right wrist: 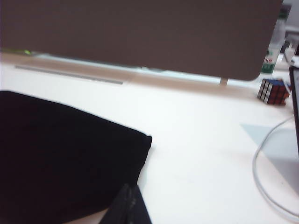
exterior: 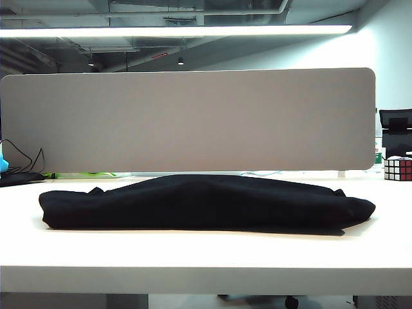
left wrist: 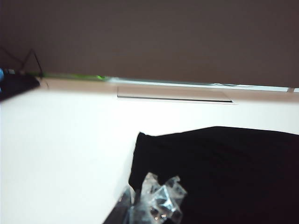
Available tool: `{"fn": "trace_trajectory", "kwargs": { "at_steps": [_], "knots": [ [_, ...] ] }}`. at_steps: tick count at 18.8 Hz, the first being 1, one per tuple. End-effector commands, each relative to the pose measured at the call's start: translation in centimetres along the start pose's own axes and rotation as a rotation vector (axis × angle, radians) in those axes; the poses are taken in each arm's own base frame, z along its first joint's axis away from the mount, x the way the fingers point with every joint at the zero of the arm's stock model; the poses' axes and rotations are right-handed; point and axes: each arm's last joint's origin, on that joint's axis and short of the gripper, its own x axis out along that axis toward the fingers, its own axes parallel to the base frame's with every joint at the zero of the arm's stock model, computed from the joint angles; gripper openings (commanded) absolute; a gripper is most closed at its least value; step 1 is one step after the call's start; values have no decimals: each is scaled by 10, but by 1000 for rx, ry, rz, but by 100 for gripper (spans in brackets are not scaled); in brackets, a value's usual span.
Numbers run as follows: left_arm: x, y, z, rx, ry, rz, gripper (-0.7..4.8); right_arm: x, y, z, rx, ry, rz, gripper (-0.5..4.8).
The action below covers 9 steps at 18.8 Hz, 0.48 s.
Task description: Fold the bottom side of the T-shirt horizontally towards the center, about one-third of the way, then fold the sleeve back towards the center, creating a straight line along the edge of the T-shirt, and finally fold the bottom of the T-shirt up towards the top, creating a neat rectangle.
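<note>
1. The white table (exterior: 193, 257) is wide and flat, with a long grey divider board (exterior: 187, 119) standing along its far edge.
2. There is lots of bare table in front of the T-shirt (exterior: 199, 203) and on both sides of it.
3. A colourful puzzle cube (exterior: 398, 168) sits at the far right, well apart from the shirt. Black cables (exterior: 22, 161) lie at the far left, near the board.
4. A white cable (right wrist: 266, 182) curves over the table on the right side, away from the shirt.
5. The T-shirt is black and lies folded in a long low heap across the middle of the table. Its ends are bumpy.
6. In the exterior view no arm shows over the table.
7. The left gripper (left wrist: 152, 207) is held up in the air, toward the left end of the shirt. Its tips look shiny and blurry, away from the cloth. Its jaws are pressed together, and they pinch no cloth.
8. The right gripper (right wrist: 127, 207) is held up above the table, short of the shirt. Its dark jaws are pressed together with nothing between them.
</note>
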Motion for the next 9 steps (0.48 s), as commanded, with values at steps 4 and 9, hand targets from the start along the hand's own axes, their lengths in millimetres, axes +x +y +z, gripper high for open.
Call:
{"fn": "trace_trajectory", "kwargs": {
  "at_steps": [4,9],
  "knots": [
    [0,0,6,66,-49,-6,-6,0,0,0,-16,-19,-5,-6],
    [0,0,8,66,-69,-3,-6,0,-4,0,-23,-16,-46,-5]
  ]
}}
